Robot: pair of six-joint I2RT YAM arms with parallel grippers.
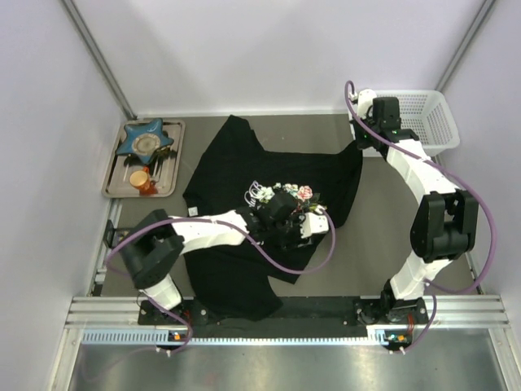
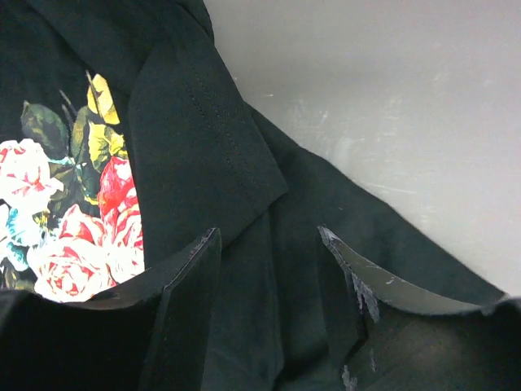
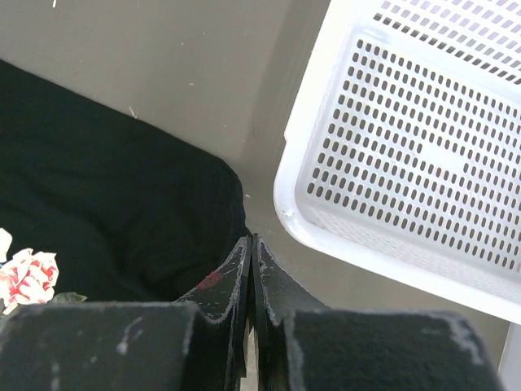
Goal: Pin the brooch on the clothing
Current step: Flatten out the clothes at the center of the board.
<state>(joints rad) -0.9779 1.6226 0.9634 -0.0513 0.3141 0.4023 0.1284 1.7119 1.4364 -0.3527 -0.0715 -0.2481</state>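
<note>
1. Hovering low over the middle of the tabletop (image 1: 383,244), the left gripper (image 2: 269,234) holds its jaws well apart. Nothing sits between them, and only black cloth lies beneath.
2. Under it, the clothing (image 1: 232,159) is spread from near the near edge toward the far edge. Its rose print (image 2: 49,236) lies just beside the left fingers.
3. Toward the far right corner, the right gripper (image 3: 251,244) is pressed fully closed at the edge of the shirt, near a white basket (image 3: 423,147). Whether it pinches the cloth I cannot tell.
4. At the far left corner, a tray (image 1: 180,159) carries a blue star dish (image 1: 145,140) and some small orange bits.
5. The brooch cannot be picked out in any view: not on the shirt, not in either gripper. The bits on the tray are too small to name. By my judgement the pinning cannot be counted as done, so finding the piece and fastening it to the cloth may both remain.
6. Only the top view shows the tray, the whole shirt and both arms. Only the left wrist view shows the empty gap between the jaws and a stitched fold lying over the print. The right wrist view shows the closed fingers at the shirt's edge and the basket.
</note>
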